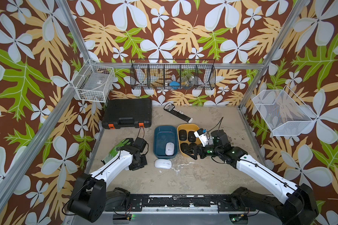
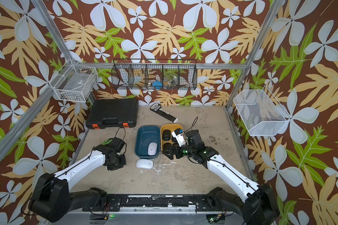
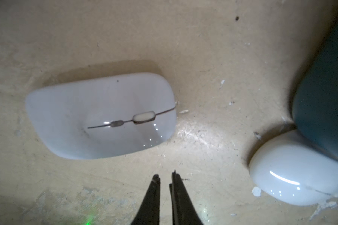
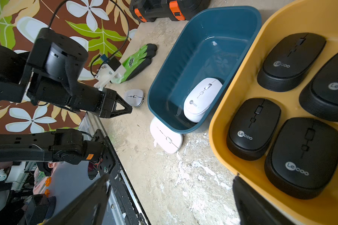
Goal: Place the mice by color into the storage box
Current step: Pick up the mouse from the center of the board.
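Closest up, the left gripper is pinched almost shut on nothing, and the right gripper is wide open, empty too. The yellow bin has four black mice, the blue bin one white mouse. A second white mouse touches the blue bin's outside, and a third white mouse lies on the table near the left gripper.

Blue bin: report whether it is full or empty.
Nearly empty: the blue bin holds one white mouse; the rest of its floor is bare in both top views.
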### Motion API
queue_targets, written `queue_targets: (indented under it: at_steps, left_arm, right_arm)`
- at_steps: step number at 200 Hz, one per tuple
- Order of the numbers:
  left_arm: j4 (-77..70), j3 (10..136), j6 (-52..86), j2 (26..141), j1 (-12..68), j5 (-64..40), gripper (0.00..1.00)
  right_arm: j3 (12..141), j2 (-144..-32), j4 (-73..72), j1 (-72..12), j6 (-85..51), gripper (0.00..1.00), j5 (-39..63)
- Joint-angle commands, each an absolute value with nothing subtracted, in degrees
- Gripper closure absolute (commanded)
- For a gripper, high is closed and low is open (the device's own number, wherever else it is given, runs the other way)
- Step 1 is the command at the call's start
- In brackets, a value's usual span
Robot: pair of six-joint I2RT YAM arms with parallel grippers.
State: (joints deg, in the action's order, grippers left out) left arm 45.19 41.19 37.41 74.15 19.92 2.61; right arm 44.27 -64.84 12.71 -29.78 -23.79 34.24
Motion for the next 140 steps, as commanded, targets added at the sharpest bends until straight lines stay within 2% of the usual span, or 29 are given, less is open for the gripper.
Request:
queue_targets:
  at_steps: [1,80,140]
  left_arm:
    - [43.5,42.1,39.6,77.4,20.0,5.9,0.83]
    - [41.4,43.2,39.0,83.9,19.5,10.1,0.89]
    - [39.6,47.3,33.0,84.9,11.9,10.7,0.91]
  right_arm:
    - [44.9,-64.5,12.3,-29.8,-23.6,0.0,34.1]
    - [44.8,-64.8,12.0,-29.8,-23.1,0.0,34.0]
    - [43.1,-64.5,11.4,-29.8,-22.7,0.0,34.1]
